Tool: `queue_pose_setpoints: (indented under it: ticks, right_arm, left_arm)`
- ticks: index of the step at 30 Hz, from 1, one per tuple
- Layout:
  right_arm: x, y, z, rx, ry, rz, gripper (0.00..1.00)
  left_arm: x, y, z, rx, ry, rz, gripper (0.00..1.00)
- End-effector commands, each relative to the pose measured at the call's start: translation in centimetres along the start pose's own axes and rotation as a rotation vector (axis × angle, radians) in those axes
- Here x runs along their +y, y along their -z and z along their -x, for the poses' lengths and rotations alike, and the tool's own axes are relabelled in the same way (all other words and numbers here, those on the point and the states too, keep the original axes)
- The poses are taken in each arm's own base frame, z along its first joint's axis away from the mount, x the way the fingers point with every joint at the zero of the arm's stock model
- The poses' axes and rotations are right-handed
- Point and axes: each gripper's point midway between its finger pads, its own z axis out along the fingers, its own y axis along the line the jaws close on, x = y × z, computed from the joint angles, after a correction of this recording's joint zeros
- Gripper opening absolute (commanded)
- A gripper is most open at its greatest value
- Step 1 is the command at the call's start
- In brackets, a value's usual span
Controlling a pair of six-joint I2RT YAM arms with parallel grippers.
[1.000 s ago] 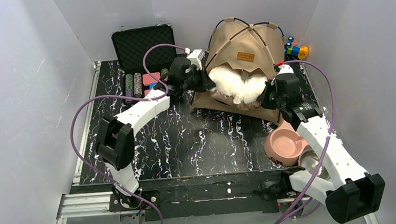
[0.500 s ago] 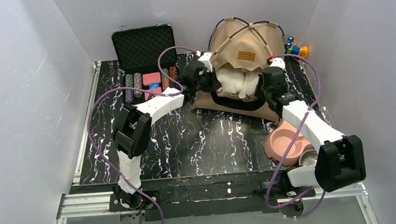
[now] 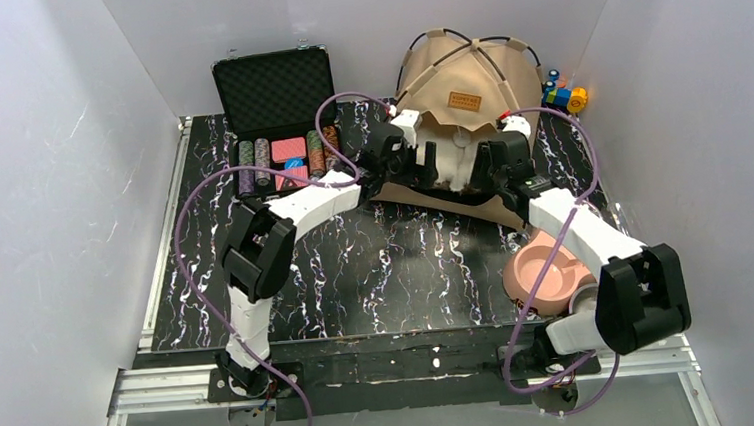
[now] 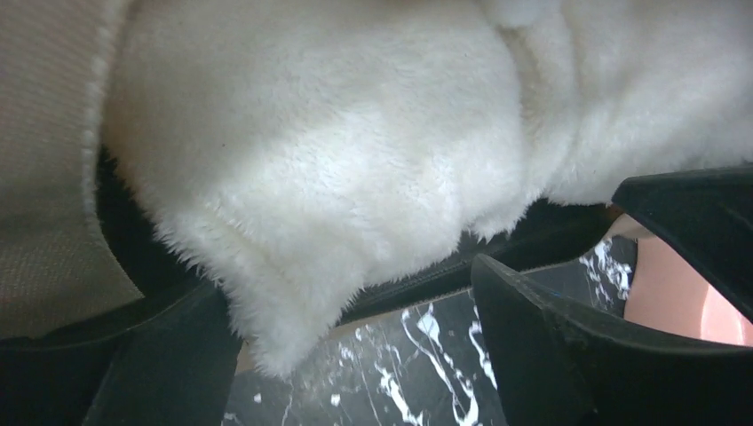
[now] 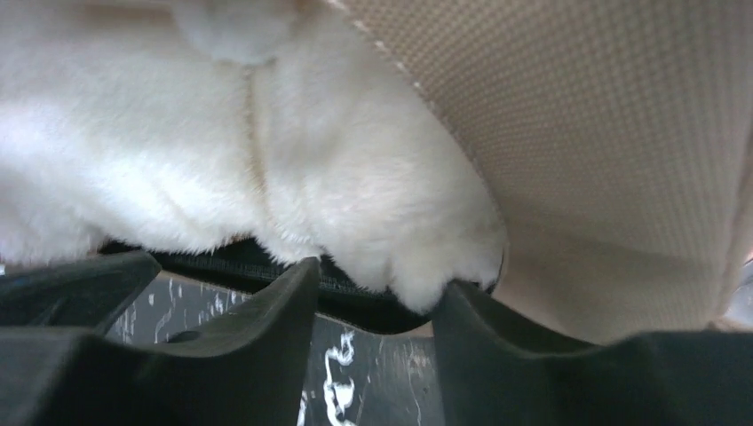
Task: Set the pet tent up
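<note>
While both pincers crowd its opening, the pet tent (image 3: 463, 72) stands right of centre at the back of the worktop (image 3: 377, 263).
The left pincer (image 4: 346, 280) gapes wide around a lobe of the fluffy cushion (image 4: 355, 133); the right pincer (image 5: 377, 275) shows a narrower gap, nothing clamped. I judge both should press the cushion inward evenly, flat on the floor, without dragging the tent.

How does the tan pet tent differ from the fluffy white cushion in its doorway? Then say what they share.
Colour and surface: the pet tent is tan woven canvas; the cushion is white, long-piled fluff. Size: the pet tent is larger and the cushion sits partly inside it. Shape: thin black poles hold the pet tent domed; the cushion is bunched, without poles. Both are fabric.
</note>
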Motion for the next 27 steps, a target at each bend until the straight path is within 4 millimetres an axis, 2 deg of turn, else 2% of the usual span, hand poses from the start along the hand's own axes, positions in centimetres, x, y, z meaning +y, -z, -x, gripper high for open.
queue_pose_setpoints:
  ticks: [1, 3, 6, 12, 14, 17, 20, 24, 27]
  right_arm:
    - [3.2, 4.2, 1.1, 0.046, -0.006, 0.180, 0.63]
    - [3.7, 5.7, 1.0, 0.065, 0.005, 0.229, 0.71]
    - [4.1, 7.7, 0.8, 0.079, 0.013, 0.288, 0.73]
    - [4.6, 11.3, 0.5, 0.096, 0.028, 0.379, 0.74]
    - [4.3, 11.6, 0.3, 0.086, 0.029, 0.377, 0.74]
    - [3.8, 10.9, -0.6, 0.090, 0.037, 0.362, 0.74]
    - [3.5, 11.2, -1.0, 0.129, 0.035, 0.344, 0.74]
    - [4.7, 13.1, -0.3, 0.089, 0.037, 0.436, 0.74]
    - [6.4, 13.6, -0.8, 0.113, 0.078, 0.502, 0.73]
  left_arm:
    - [-3.2, 5.8, 4.5, -0.092, -0.051, -0.104, 0.97]
    - [-3.9, 7.4, 4.7, -0.099, -0.061, -0.135, 0.98]
    - [-4.0, 9.5, 4.7, -0.092, -0.065, -0.136, 0.98]
    - [-1.1, 12.7, 3.9, -0.066, -0.061, 0.023, 0.98]
    - [-1.3, 13.1, 3.6, -0.063, -0.061, 0.009, 0.98]
    - [-2.2, 12.7, 2.9, -0.041, -0.056, -0.052, 0.98]
    - [-1.5, 12.5, 2.4, -0.009, -0.039, -0.006, 0.98]
    - [-0.9, 14.6, 3.2, -0.055, -0.050, 0.014, 0.98]
    - [0.5, 16.7, 3.6, -0.048, -0.012, 0.019, 0.98]
